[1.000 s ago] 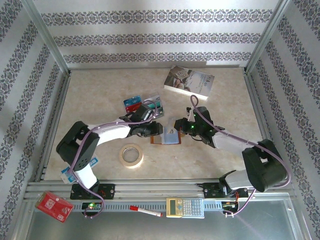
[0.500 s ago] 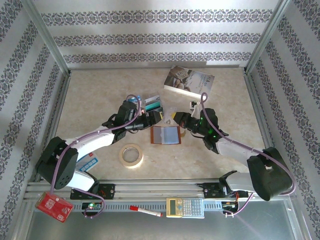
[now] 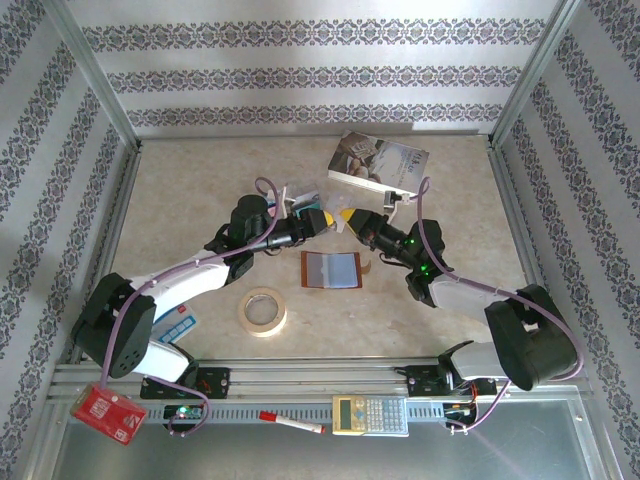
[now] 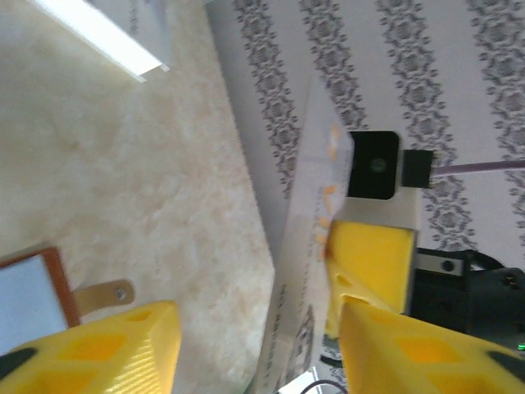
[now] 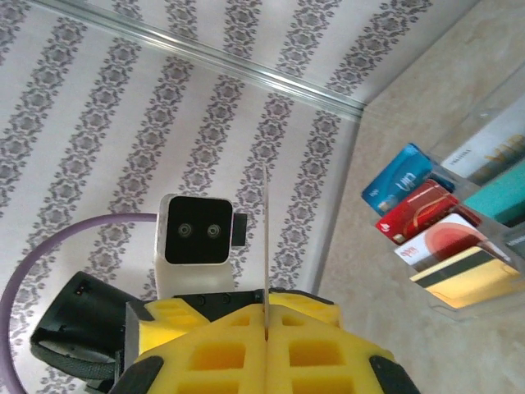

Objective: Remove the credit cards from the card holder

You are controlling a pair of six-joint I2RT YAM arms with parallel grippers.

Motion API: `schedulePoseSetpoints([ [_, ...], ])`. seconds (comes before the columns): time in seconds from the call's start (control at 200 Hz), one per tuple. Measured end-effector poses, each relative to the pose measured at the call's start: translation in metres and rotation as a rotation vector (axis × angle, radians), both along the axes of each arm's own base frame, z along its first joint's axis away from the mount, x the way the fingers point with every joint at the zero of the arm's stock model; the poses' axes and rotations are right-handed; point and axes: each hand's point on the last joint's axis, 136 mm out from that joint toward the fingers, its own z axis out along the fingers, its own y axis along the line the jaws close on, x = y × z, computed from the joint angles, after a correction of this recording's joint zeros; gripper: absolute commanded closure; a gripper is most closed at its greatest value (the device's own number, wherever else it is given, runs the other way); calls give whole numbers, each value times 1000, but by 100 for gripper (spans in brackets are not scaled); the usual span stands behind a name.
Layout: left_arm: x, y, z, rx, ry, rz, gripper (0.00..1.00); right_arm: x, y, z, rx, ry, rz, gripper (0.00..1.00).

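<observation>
The right gripper (image 5: 266, 316) was clamped shut on a pale credit card (image 4: 308, 205), held on edge above the table's (image 3: 200, 190) middle, apparently for handover. The left gripper (image 4: 254, 349) had its jaws parted around it. The card holder (image 3: 331, 270) lay open just nearer the front edge.

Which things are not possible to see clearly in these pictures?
- Right wrist view: the card in the right gripper is edge-on, so its face is hidden.
- Left wrist view: the card holder is cut off by the frame edge.
- Top view: whether more cards sit inside it is too small to tell.
</observation>
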Motion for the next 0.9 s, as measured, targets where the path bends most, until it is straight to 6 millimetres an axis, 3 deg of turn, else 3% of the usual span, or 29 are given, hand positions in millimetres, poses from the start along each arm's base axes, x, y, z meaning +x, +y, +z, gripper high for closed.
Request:
schedulePoseSetpoints([
  [0.185,0,-4,19,-63,-52,-15,65,1,1,4,30,2,7,100],
  [0.415,1,-4,22,-66,-58,-16,82,3,-1,7,60,-4,12,100],
  [0.525,3,-5,20,-67,-47,-14,100,4,-3,7,71,-4,14,100],
  [0.59,4,-5,20,-67,-49,-14,100,5,-4,5,74,2,12,100],
  [0.669,4,-5,18,-65,-44,-14,100,6,-4,3,74,4,11,89],
  [0.779,5,-5,16,-59,-46,-12,100,8,-7,-5,63,30,8,61],
  [0.899,10,1,12,-41,-53,5,100,16,-16,-21,29,84,-15,45],
])
